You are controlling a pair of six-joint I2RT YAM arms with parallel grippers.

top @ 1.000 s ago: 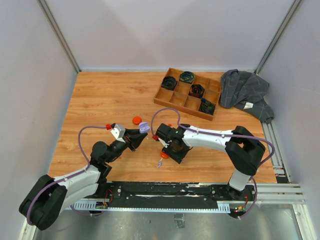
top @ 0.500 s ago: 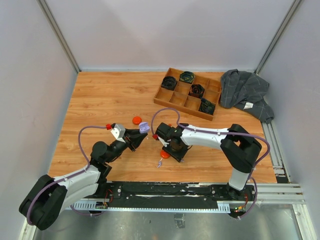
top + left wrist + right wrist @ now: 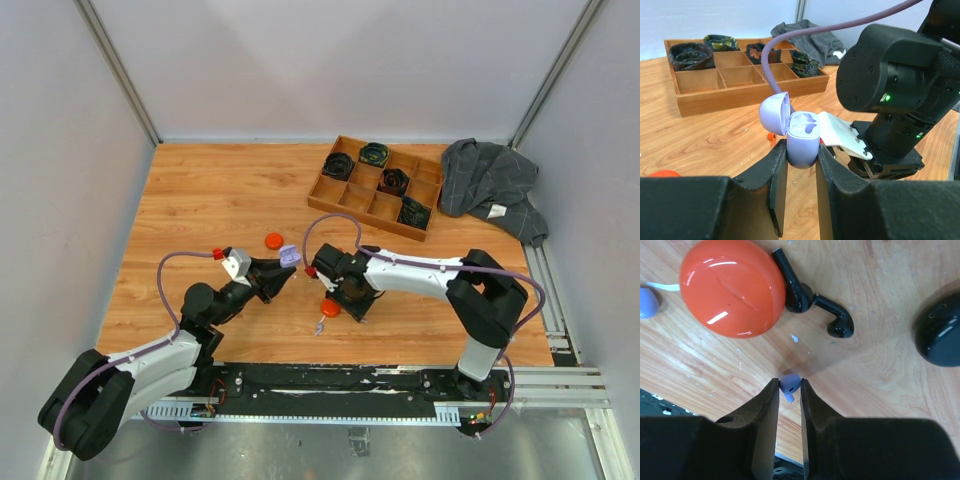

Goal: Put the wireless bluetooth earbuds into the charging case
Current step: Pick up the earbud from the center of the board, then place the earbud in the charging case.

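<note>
The left hand (image 3: 801,152) is clamping the lilac charging case (image 3: 803,134) between its fingers and is holding it above the worktop (image 3: 200,200), with the case's lid (image 3: 775,113) standing open to one side and the two empty sockets facing up. Just beside it, the right hand (image 3: 789,390) is pointing down at the worktop, with its fingers drawn narrow and pinching a lilac earbud (image 3: 789,383) at their tips; whether that bud is resting on the wood or hanging just off it cannot be told. Near this hand a closed orange round case (image 3: 732,287) is lying, with two black earbuds (image 3: 799,290) touching its edge, a black case (image 3: 940,332) sitting off to the other side, and a second lilac earbud (image 3: 646,302) showing at the frame's edge. Farther back, a wooden tray (image 3: 352,203) is holding rolled-up dark patterned cloths, and a grey cloth (image 3: 490,185) is lying just beside it.
</note>
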